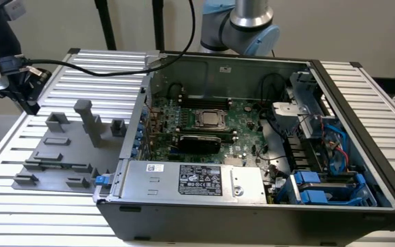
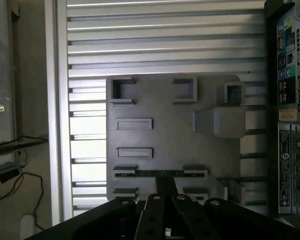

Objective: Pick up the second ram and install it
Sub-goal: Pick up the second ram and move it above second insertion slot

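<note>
The second ram (image 2: 160, 173) is a thin green stick standing on edge between two holders of the grey fixture plate (image 2: 160, 135). In the exterior view the second ram (image 1: 52, 165) sits near the fixture plate's (image 1: 60, 154) front left corner. My gripper (image 2: 165, 189) hangs well above that end of the plate, fingers together and holding nothing. In the exterior view, the gripper (image 1: 27, 98) shows as a dark shape at the upper left, above and behind the fixture.
The open computer case (image 1: 252, 206) lies to the exterior view's right of the fixture, with the green motherboard (image 1: 204, 128), long black slots (image 1: 204, 101), power supply (image 1: 191, 180) and blue drive bays (image 1: 328, 188) inside. A black cable (image 1: 81, 67) crosses the ribbed table (image 1: 47, 216).
</note>
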Controlling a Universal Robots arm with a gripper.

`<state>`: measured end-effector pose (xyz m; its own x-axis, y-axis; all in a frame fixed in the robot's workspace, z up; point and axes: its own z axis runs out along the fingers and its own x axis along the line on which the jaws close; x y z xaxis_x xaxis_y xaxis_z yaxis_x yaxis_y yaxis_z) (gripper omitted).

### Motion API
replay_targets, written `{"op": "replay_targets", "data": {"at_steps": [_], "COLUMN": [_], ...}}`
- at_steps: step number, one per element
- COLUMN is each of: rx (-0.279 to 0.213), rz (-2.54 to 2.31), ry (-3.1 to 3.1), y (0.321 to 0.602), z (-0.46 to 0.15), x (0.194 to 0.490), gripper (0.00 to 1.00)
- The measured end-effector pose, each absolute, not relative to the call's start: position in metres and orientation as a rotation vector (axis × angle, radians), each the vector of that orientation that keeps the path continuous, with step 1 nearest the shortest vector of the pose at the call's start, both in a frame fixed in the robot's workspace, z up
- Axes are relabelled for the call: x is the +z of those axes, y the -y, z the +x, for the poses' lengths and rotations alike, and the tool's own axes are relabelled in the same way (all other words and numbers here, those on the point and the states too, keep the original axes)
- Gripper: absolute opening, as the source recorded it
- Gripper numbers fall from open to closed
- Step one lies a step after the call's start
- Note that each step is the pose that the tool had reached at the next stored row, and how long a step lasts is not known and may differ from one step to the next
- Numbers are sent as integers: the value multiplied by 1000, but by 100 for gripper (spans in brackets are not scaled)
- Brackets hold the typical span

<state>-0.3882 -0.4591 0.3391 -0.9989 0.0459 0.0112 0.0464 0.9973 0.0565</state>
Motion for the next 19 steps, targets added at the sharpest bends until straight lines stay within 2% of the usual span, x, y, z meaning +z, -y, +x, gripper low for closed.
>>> {"op": "replay_targets", "data": {"at_steps": [12,19], "rx": [-89,-88], "rz": [-62,135], "ry": [3130,3124], "y": [459,459], "z": [-388,-388], "x": [339,331], "gripper": [11,11]}}
